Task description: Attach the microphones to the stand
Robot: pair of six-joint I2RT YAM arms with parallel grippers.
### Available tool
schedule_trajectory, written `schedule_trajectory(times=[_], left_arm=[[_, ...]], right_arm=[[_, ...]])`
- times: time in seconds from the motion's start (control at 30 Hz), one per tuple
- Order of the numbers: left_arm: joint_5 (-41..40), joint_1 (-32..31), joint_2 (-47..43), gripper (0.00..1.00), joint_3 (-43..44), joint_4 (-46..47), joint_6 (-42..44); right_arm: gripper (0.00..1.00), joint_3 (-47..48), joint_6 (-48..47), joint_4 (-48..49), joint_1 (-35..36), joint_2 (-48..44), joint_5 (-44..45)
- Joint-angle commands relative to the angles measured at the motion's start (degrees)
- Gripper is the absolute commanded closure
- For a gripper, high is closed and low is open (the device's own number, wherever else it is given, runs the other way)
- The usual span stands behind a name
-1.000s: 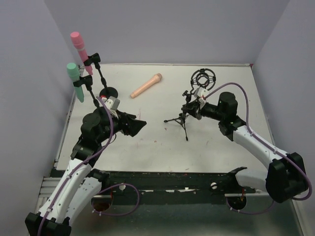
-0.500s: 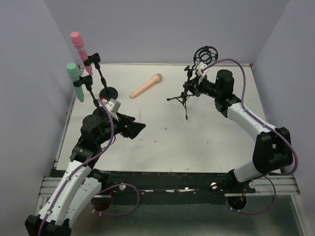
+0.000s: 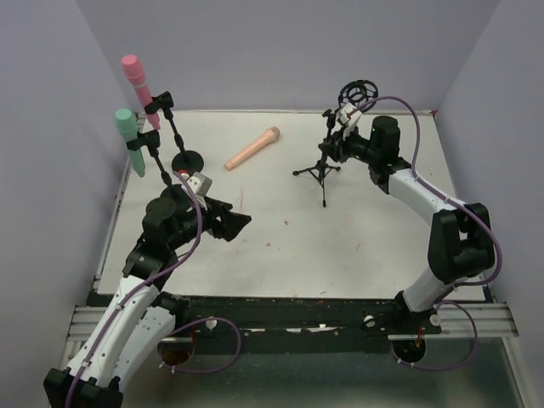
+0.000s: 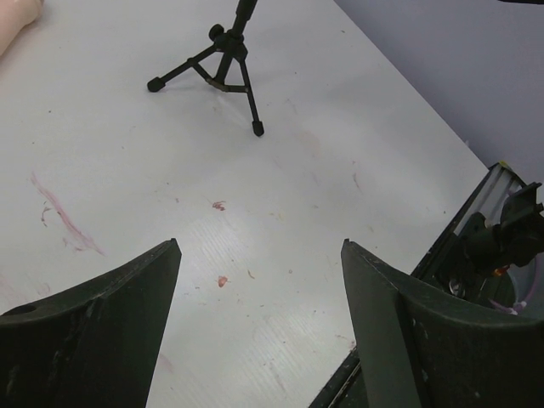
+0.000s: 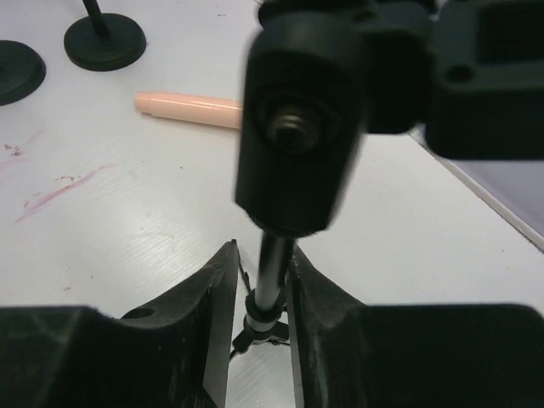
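The right tool opens around the tripod stand's thin pole; the left tool hangs spread, empty. The peach microphone lies loose on the surface — likely light, rigid, smooth plastic, best gripped across its slim handle.

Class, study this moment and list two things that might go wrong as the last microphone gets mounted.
1. The right gripper is opening around the thin pole of the tripod stand; the top-heavy stand may twist or tip.
2. The peach microphone lies loose on the table; the open left gripper might nudge it rolling.
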Motion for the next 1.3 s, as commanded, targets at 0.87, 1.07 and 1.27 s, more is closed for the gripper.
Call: schedule_trajectory(times=[0.87, 1.07, 1.27], left_arm=[[-6.1, -0.3, 15.8, 0.14, 15.9, -8.7, 7.9], [-6.8, -0.3, 12.6, 0.14, 15.2, -10.2, 9.1], [-7.3, -0.3, 7.0, 0.14, 12.7, -10.7, 9.1]], right_arm=[[0.04, -12.9, -1.6, -12.0, -4.2, -18.0, 1.1], [0.04, -13.8, -8.2, -28.9, -5.5, -25.3, -0.1], [0.05, -8.5, -23.6, -56.1, -5.5, -28.2, -8.9]])
